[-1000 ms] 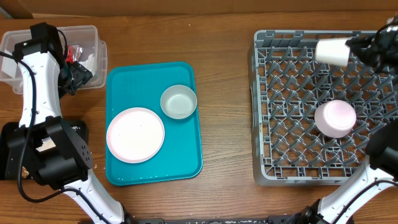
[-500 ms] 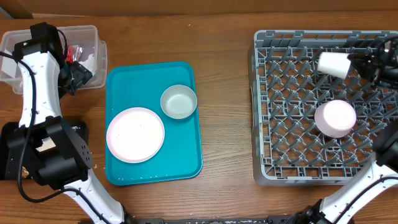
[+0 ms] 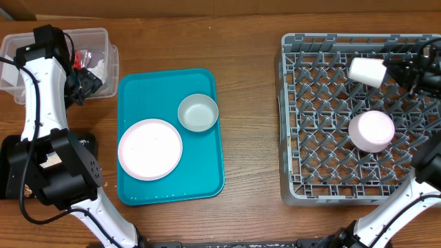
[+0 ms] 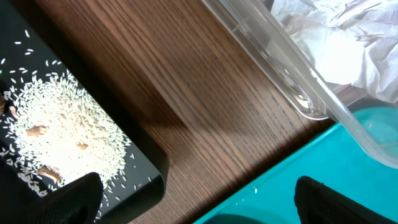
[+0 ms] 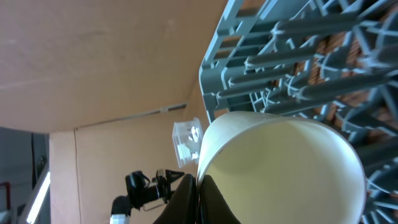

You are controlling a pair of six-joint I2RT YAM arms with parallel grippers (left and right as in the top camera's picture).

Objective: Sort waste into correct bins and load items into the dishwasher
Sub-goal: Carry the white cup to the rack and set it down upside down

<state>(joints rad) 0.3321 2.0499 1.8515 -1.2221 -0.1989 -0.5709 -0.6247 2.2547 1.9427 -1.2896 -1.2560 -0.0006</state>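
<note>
right tool (image 3: 398, 67) clenched on small white cup (image 3: 366, 71) | cup on its side, long axis left–right, just left of tool, over dish rack (image 3: 288, 138) upper-right pegs | left tool (image 4: 205, 202) released, upper left, far off

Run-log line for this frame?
right end effector: shut on small white cup over dish rack | left end effector: open, empty | plate, grey bowl: on teal tray

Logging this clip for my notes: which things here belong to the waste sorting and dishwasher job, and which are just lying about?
Job: cup in the right gripper, small bowl, dish rack, plate, grey bowl, clear tub, napkin, red wrapper, black tray, rice crumbs.
Lying about: teal serving tray, wooden table.
</note>
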